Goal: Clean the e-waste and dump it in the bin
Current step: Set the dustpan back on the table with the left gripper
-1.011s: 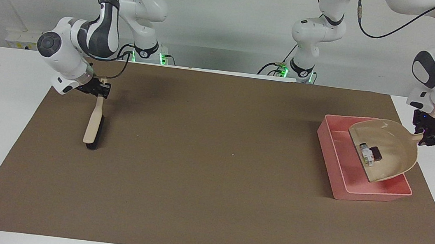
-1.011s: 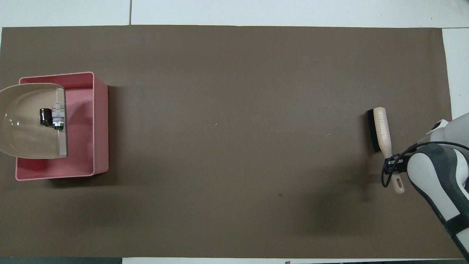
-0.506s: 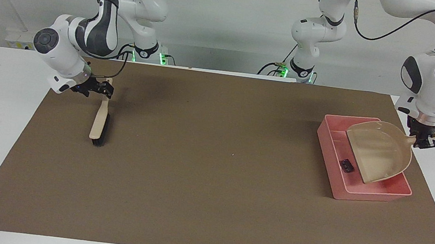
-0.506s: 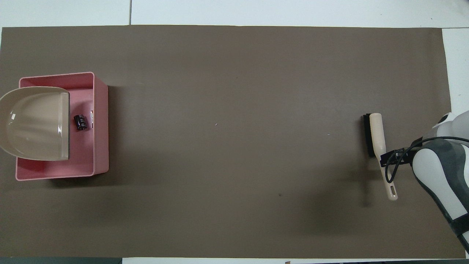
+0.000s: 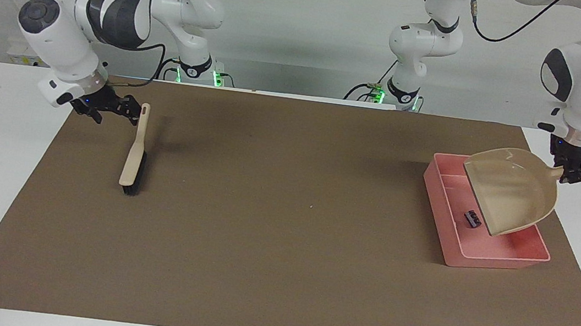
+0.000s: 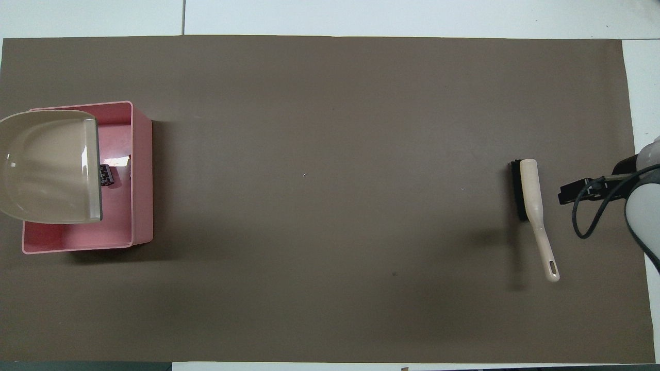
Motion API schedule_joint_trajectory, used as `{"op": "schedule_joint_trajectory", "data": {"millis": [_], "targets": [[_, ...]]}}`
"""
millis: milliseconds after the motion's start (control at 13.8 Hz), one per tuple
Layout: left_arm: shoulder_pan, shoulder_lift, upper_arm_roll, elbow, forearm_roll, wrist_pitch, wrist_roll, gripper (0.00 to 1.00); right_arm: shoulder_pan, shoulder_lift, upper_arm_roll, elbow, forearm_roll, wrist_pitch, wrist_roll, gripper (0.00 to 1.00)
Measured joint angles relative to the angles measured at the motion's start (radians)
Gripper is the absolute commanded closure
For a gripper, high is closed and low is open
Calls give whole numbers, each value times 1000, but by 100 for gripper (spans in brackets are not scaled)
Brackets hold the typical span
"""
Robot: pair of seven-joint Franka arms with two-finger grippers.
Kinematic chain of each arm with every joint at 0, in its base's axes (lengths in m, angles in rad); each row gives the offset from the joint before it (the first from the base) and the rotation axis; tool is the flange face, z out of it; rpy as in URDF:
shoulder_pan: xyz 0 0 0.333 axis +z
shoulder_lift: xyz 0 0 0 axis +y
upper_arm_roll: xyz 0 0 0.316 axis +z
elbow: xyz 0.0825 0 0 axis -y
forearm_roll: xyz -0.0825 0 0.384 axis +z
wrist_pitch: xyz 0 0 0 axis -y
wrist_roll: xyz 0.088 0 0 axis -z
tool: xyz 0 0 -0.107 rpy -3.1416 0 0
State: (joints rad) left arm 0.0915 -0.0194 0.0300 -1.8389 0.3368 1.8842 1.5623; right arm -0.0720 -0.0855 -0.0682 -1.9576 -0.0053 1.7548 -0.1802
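In the facing view, going from its left edge, the right gripper (image 5: 128, 109) hangs well above the brown mat (image 5: 280, 250) at the right arm's end of the table, its fingers spread apart and holding nothing, the handle tip of the hand brush (image 5: 134, 157) just beside them at about 3 o'clock. The brush lies flat on the mat, bristle end pointing toward 6 o'clock in that view, away from the robots. Across the bare middle of the mat, at the left arm's end, sits the pink bin (image 5: 455, 244). A dark e-waste piece (image 5: 473, 218) rests on the bin's floor, just at 9 o'clock of the dustpan's lip; the white piece cannot be made out for certain. The beige dustpan (image 5: 514, 193) is held tilted above the bin, its open edge clear above it. The left gripper (image 5: 574, 174) is clamped on the dustpan's handle at roughly 2 o'clock from the pan.
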Motion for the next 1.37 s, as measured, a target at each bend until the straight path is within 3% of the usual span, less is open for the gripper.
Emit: {"op": "schedule_joint_trajectory", "data": {"millis": [361, 650, 795, 1156, 1373], "targets": [[-197, -3, -12, -49, -110, 6, -54, 100, 0, 0, 3, 172, 0, -148, 0, 1], [-375, 5, -17, -204, -144, 135, -229, 100, -4, 19, 2, 331, 0, -277, 10, 1], [-443, 21, -17, -266, -169, 206, -309, 100, -3, 48, 1, 357, 0, -309, 10, 1], [-485, 103, -14, -294, -188, 306, -365, 100, 65, 161, -72, 406, 0, -339, 11, 1], [-483, 121, -8, -296, -188, 329, -346, 100, 65, 151, -74, 443, 0, -341, 11, 1]]}}
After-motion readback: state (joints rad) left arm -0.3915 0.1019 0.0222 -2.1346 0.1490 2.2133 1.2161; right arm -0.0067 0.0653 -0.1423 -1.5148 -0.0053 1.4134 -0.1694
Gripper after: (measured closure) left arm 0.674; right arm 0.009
